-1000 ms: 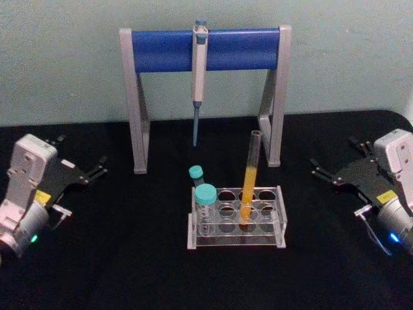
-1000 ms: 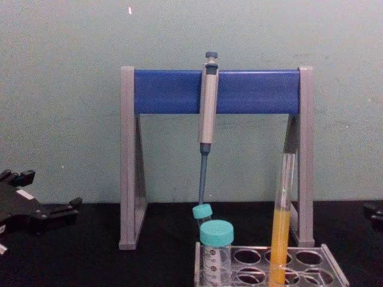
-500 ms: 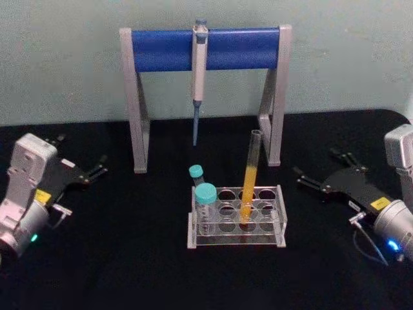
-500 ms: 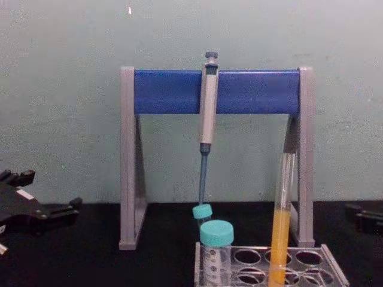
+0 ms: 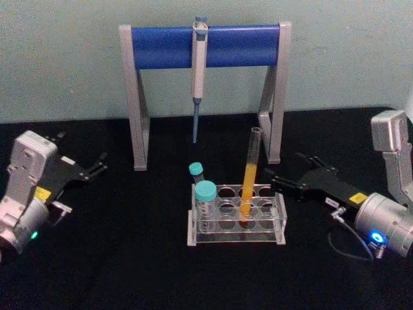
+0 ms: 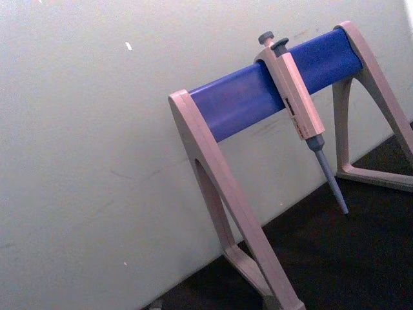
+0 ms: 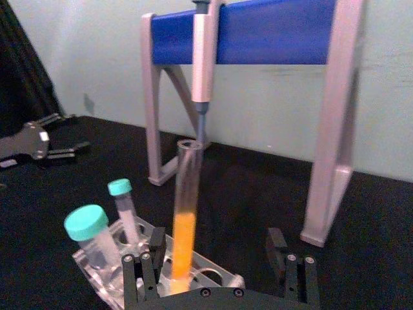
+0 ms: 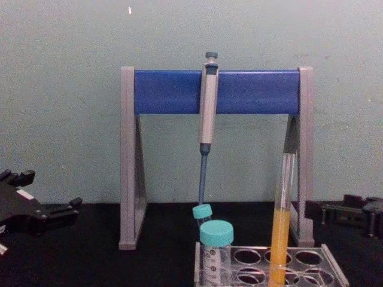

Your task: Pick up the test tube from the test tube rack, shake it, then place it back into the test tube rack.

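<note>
Right hand (image 5: 285,171) spread, near test tube (image 5: 250,174)

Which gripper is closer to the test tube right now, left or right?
Right. The right gripper, open, is close beside the test tube on its right, not touching it. The left gripper rests far off to the tube's left.

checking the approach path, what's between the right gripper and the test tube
In the head view, only the test tube rack's empty end holes lie between the open right gripper and the test tube. The left gripper sits parked far left.
</note>
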`<state>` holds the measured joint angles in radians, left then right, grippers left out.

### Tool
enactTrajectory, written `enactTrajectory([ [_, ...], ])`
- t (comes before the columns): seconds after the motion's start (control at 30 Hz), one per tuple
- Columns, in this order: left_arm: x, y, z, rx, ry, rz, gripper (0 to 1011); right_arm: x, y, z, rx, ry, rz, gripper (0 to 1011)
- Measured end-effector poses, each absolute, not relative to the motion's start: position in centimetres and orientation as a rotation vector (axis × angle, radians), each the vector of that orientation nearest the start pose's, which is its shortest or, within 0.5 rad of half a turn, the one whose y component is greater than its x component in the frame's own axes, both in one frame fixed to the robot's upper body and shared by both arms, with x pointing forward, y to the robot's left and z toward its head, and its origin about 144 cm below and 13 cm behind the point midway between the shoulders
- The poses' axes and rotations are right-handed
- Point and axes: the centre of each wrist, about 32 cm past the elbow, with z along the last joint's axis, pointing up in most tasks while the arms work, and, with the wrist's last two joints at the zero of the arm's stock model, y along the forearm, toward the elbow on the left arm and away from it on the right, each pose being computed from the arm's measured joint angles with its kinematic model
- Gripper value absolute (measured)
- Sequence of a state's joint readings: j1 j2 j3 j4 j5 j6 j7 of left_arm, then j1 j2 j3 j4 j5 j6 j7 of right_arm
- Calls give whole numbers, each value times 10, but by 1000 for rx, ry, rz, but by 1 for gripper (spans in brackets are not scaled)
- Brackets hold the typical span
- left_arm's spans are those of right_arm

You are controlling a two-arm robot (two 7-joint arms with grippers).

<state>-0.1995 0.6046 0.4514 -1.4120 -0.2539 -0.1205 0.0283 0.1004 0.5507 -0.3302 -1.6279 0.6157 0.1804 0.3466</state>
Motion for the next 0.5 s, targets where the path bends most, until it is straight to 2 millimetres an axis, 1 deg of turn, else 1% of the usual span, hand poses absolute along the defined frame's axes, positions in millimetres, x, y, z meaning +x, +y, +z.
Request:
enactTrajectory([
  [0.17, 489, 310, 1140, 304, -285, 1248, 1001, 480, -277, 1179, -97, 224, -871, 1000],
  [0.33, 489, 310, 1140, 304, -285, 1248, 1001, 491, -271, 1177, -98, 237, -858, 1000],
  [0.4, 489, 310, 1140, 305, -285, 1248, 1001, 498, -266, 1176, -98, 244, -852, 1000],
  [0.5, 489, 310, 1140, 304, -285, 1248, 1001, 503, -263, 1176, -100, 247, -847, 1000],
])
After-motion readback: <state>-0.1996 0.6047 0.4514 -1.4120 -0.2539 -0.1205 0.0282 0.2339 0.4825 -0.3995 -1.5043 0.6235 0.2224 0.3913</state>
